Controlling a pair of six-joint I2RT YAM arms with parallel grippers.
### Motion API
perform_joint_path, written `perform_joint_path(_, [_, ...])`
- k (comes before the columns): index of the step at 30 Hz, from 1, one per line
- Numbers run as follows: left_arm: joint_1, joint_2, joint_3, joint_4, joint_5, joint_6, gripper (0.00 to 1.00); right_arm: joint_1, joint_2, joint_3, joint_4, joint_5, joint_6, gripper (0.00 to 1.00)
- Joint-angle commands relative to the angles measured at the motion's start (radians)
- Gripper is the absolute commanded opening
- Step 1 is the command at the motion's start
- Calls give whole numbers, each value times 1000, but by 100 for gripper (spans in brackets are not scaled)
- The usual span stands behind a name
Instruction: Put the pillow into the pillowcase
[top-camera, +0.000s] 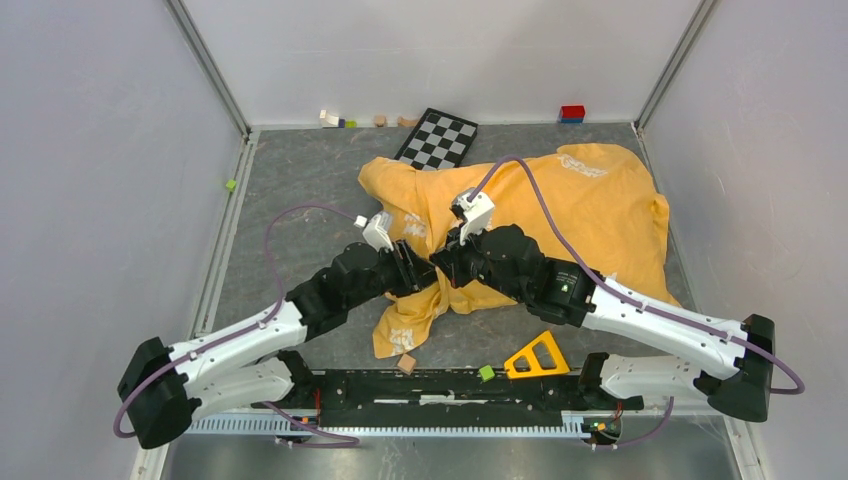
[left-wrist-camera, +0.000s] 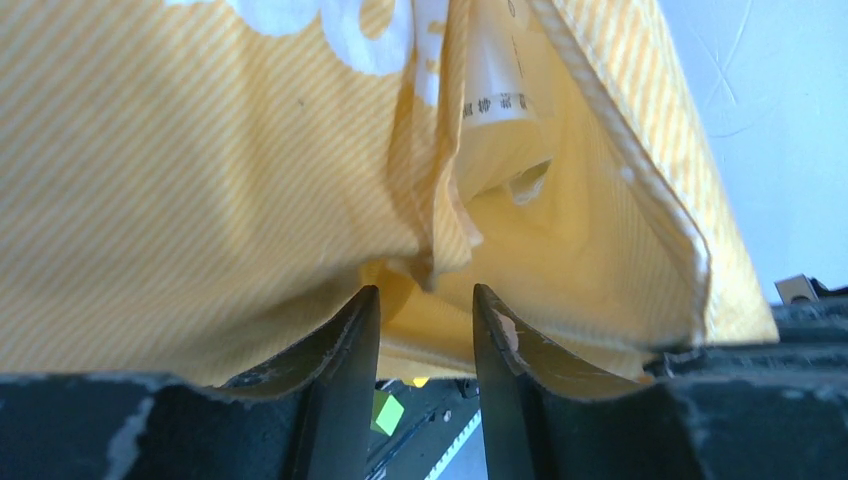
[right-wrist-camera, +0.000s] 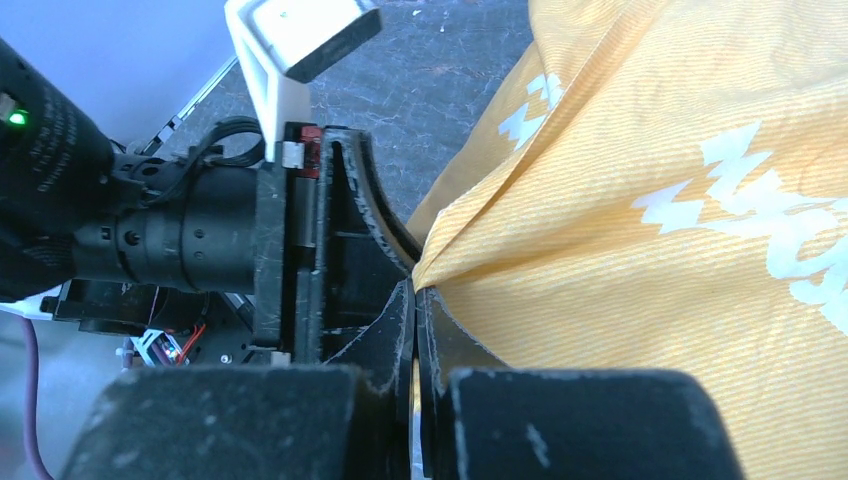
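Jaws: left gripper (left-wrist-camera: 425, 292) apart, right gripper (right-wrist-camera: 415, 292) clamped on pillowcase (top-camera: 590, 200); left wrist view alone shows its illegible sewn-in label (left-wrist-camera: 492, 70).

The pillowcase (top-camera: 590, 210) was thin, matt woven cloth with a fine ribbed stripe, flat white print and a stitched hem. The fingers (left-wrist-camera: 340, 390) of the left gripper (left-wrist-camera: 425, 292) were matt black plastic, scuffed and chipped at the edges. The table (top-camera: 300, 170) looked dark grey, rough and mottled.
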Motion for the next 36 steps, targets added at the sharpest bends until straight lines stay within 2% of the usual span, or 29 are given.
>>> perform_joint_path(1, [-4, -87, 14, -146, -45, 42, 47, 5, -15, 34, 63, 13, -3, 0])
perform_joint_path(3, [-4, -123, 34, -238, -113, 53, 52, 4, 0, 50, 61, 5, -7, 0])
perform_joint_path(6, [-4, -190, 41, -306, -184, 66, 52, 5, 18, 74, 61, -2, -13, 0])
perform_joint_path(10, [1, -221, 69, -358, -250, 75, 48, 4, 37, 89, 59, -8, -16, 0])
perform_joint_path(13, [31, -148, 122, -343, -228, 103, 41, 5, 48, 97, 59, -16, -16, 0])
perform_joint_path(19, [53, 70, 215, -173, -117, 111, 26, 5, 32, 91, 55, -10, -7, 0])
perform_joint_path(23, [53, 197, 225, 27, 29, 58, 24, 4, 29, 90, 51, -7, -8, 0])
perform_joint_path(27, [53, 299, 215, 87, 74, 9, 23, 5, 32, 84, 55, -3, -5, 0])
perform_joint_path(31, [53, 253, 179, 69, 57, 7, 25, 4, 38, 83, 59, -6, -3, 0])
perform_joint_path(36, [53, 64, 176, -115, -6, 38, 28, 4, 51, 87, 61, -7, -6, 0])
